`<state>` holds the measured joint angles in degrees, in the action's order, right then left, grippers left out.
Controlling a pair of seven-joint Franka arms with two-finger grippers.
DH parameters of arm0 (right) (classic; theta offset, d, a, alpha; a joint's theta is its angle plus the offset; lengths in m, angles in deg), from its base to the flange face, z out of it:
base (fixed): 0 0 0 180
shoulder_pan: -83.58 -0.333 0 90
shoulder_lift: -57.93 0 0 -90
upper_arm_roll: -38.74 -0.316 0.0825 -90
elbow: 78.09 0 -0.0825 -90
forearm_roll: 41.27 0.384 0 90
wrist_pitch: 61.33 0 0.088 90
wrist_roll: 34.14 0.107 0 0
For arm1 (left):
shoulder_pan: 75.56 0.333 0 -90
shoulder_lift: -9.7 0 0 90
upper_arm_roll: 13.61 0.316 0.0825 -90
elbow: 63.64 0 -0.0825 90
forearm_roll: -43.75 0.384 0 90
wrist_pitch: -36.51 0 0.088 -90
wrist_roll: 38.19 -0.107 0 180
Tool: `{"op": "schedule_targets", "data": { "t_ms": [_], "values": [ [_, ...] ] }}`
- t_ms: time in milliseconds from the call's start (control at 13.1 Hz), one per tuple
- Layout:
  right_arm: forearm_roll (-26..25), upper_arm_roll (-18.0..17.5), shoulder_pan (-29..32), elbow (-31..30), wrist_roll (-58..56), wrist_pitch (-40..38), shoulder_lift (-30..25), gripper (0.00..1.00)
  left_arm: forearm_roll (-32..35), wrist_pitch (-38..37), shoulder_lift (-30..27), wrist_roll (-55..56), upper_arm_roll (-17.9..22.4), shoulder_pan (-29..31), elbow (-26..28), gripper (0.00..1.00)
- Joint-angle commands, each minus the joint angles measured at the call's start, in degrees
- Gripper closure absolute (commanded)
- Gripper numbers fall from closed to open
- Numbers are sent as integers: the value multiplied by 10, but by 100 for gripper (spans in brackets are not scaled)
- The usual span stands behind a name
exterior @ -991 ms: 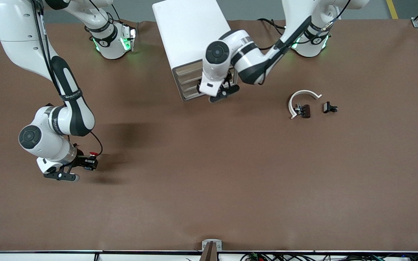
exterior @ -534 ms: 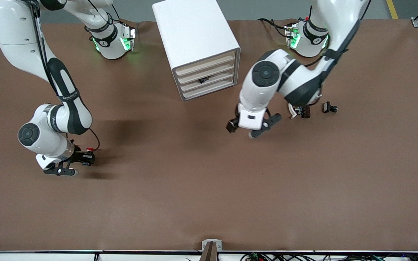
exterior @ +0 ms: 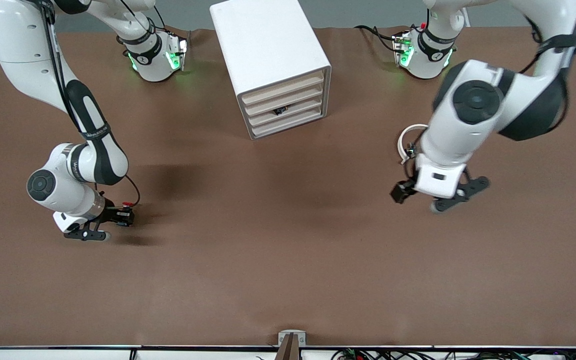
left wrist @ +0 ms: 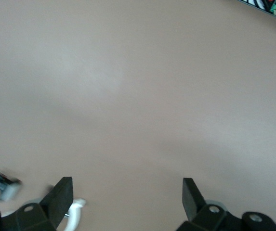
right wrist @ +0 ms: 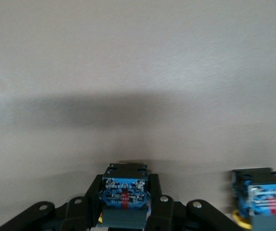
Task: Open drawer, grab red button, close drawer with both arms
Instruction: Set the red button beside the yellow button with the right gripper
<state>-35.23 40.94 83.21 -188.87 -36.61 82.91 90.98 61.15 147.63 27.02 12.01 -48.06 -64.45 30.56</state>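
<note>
The white cabinet [exterior: 268, 50] stands between the arm bases, and its four cream-fronted drawers [exterior: 288, 102] all sit pushed in. My right gripper [exterior: 118, 217] is low over the table toward the right arm's end. It is shut on the button, whose red cap [exterior: 127, 204] shows in the front view. The button's blue-and-black body [right wrist: 124, 195] shows between the fingers in the right wrist view. My left gripper [exterior: 433, 197] is open and empty over bare table toward the left arm's end, its fingertips [left wrist: 63, 191] wide apart.
A second button with a yellow edge [right wrist: 265, 202] stands beside the held one. A white ring [exterior: 409, 134] and a small dark part [exterior: 410, 150] lie under the left arm. The ring also shows in the left wrist view [left wrist: 75, 211]. A dark bit [exterior: 280, 110] shows at a drawer gap.
My left arm has swung from the cabinet's front out toward its own end of the table, gripper open. The right gripper with the button has shifted only slightly.
</note>
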Motion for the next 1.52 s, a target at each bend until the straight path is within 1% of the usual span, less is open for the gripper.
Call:
{"op": "schedule_targets", "data": {
  "t_ms": [0,229,305,381,457,534,610,686,762,839,991,1067,1296,1448],
  "values": [
    [16,-10,5,-16,-12,6,-14,100,5,-47,-10,-76,-4,15,-32,0],
    [16,-10,4,-17,-12,10,-13,100,-18,-102,-54,-154,32,2,-31,0],
    [16,-10,3,-16,-13,10,-13,100,-44,-117,-75,-181,62,-13,-31,0],
    [16,-10,3,-16,-13,10,-12,100,-69,-131,-97,-215,120,-52,-31,0],
    [16,-10,3,-16,-14,9,-12,69,-89,-149,-114,-244,180,-92,-30,0],
    [16,-10,2,-16,-16,10,-11,1,-100,-160,-127,-271,208,-106,-30,0],
    [16,-10,2,-15,-16,10,-11,0,-105,-165,-142,-305,220,-108,-27,0],
    [16,-10,2,-15,-16,10,-11,0,-105,-169,-152,-341,222,-106,-25,0],
    [16,-10,1,-15,-16,10,-11,0,-107,-173,-164,-380,237,-105,-21,0],
    [16,-10,0,-12,-17,9,-11,0,-122,-173,-180,-416,246,-101,-9,0],
    [15,-10,-1,-8,-22,5,-14,0,-159,-172,-210,-467,293,-103,19,0],
    [15,-10,0,-2,-30,3,-16,0,-175,-172,-225,-493,309,-105,33,0],
    [15,-10,1,12,-46,-11,-31,0,-176,-173,-260,-501,309,-102,63,0],
    [15,-10,-1,32,-39,-60,-49,0,-176,-174,-263,-499,305,-102,64,0]
  ]
}}
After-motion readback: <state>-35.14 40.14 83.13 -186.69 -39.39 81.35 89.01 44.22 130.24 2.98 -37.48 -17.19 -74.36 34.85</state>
